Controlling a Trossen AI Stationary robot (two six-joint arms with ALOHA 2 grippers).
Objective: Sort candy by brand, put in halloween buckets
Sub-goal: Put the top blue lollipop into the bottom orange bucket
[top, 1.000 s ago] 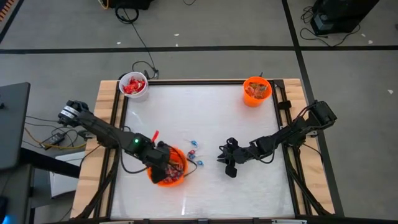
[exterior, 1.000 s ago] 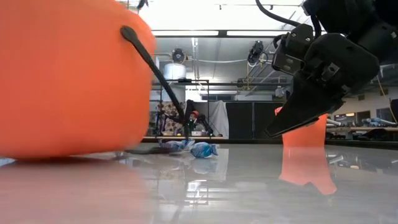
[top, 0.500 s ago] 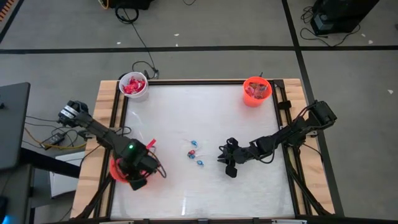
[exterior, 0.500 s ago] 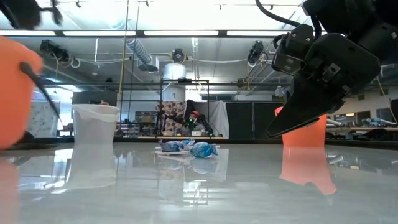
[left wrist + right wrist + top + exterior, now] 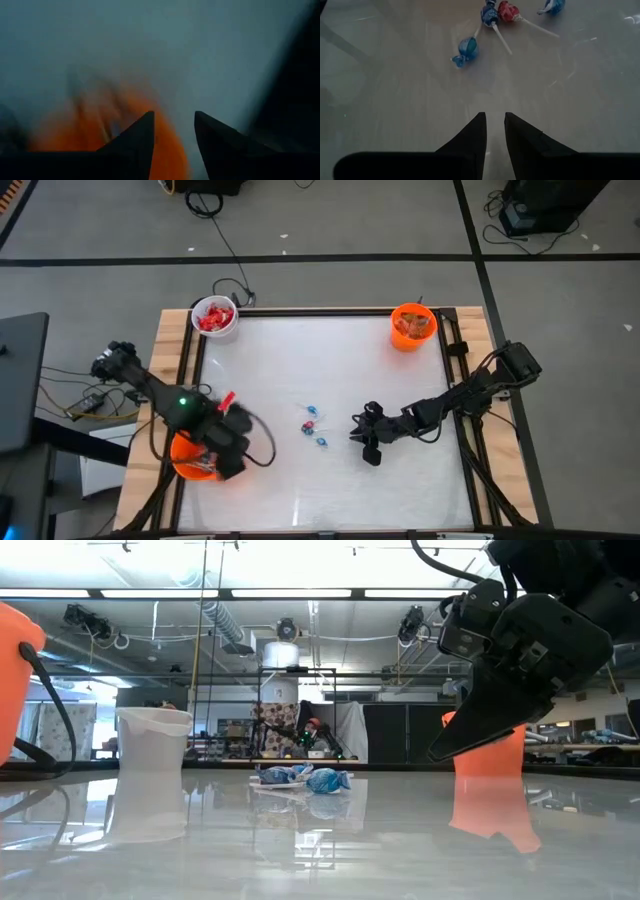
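A second ago the larger orange bucket sat lower centre of the high view beside the loose sweets; now we see it at the lower left edge of the desk, with the left gripper over it, so we judge the bucket has been set down there and the gripper is rising away from it. The left wrist view shows its fingers a little apart with only an orange smear between them, so we judge they do not grip the bucket. The right gripper has not moved: it rests right of centre, fingers nearly together and holding nothing, aimed at the sweets. We count three buckets: the white bucket at the upper left holding red packets, the small orange bucket at the upper right holding candy, and the moved one. Loose candy lies in the middle of the desk; the right wrist view shows four pieces: three blue-wrapped pieces and one red lollipop on a stick. These remain unsorted, well apart from every bucket.
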